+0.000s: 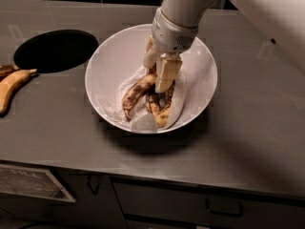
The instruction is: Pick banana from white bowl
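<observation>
The white bowl (200, 61) stands in the middle of the grey counter. In it lies the banana (136, 95), plump, curved, dull yellow with dark-brown blotches, running from lower left up to the centre. Thinner, darker bananas (161, 109) lie right beside it. My gripper (159, 70) reaches down into the bowl from above and sits at the upper end of the banana, covering that end. The white arm comes in from the upper right.
A crumpled white sheet (143, 123) lies under the bananas in the bowl. A cleaner orange-yellow banana (13, 84) lies at the counter's left edge. A dark round plate lies on the counter at back left. Drawers with handles (224, 209) are below the front edge.
</observation>
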Motion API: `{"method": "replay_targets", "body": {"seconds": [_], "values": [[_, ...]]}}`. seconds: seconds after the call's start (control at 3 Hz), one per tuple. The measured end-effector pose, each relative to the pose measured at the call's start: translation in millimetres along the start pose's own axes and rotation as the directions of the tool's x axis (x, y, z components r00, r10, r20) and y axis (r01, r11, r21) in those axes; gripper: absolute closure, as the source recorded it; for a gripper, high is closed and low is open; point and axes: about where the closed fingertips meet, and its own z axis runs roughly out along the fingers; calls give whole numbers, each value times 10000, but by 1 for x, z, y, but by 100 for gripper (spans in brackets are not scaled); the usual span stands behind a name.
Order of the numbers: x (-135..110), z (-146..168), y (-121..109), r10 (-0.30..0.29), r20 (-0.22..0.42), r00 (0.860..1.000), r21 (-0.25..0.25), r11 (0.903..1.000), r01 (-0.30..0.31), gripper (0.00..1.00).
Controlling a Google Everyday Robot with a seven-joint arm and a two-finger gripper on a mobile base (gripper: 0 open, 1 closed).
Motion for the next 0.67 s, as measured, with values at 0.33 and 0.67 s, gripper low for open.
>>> {"method": "replay_targets", "body": {"seconds": [0.33, 0.67], "values": [[4, 7, 0, 55, 120, 9999, -103, 9999, -54, 39], [7, 13, -1, 100, 183, 9998, -185, 9998, -97, 39]]}}
